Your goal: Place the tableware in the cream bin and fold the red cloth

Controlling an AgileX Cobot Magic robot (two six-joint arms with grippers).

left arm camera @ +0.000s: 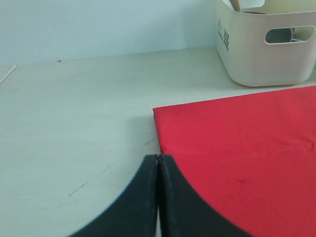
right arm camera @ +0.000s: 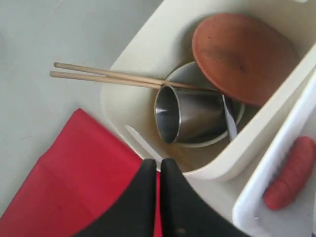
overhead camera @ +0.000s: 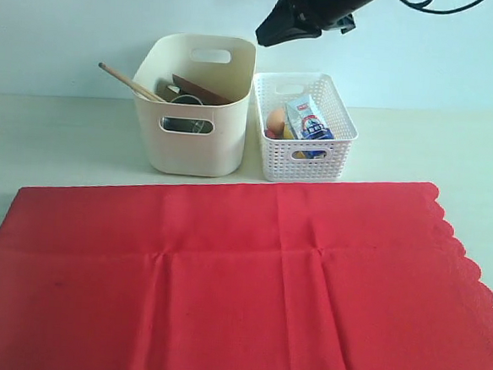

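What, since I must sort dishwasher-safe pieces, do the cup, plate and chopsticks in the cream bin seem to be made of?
The cup looks like metal, probably steel: a silvery brushed wall with soft reflections. The plate looks like wood, matte reddish-brown, though no grain shows clearly, so a moulded material is possible. The chopsticks look like pale wood or bamboo, with a dull tan surface.

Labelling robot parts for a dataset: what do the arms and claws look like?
The left claw and right claw each have smooth, matte black fingers with curved outer edges and no markings. The right arm is black, with thin black cables attached.
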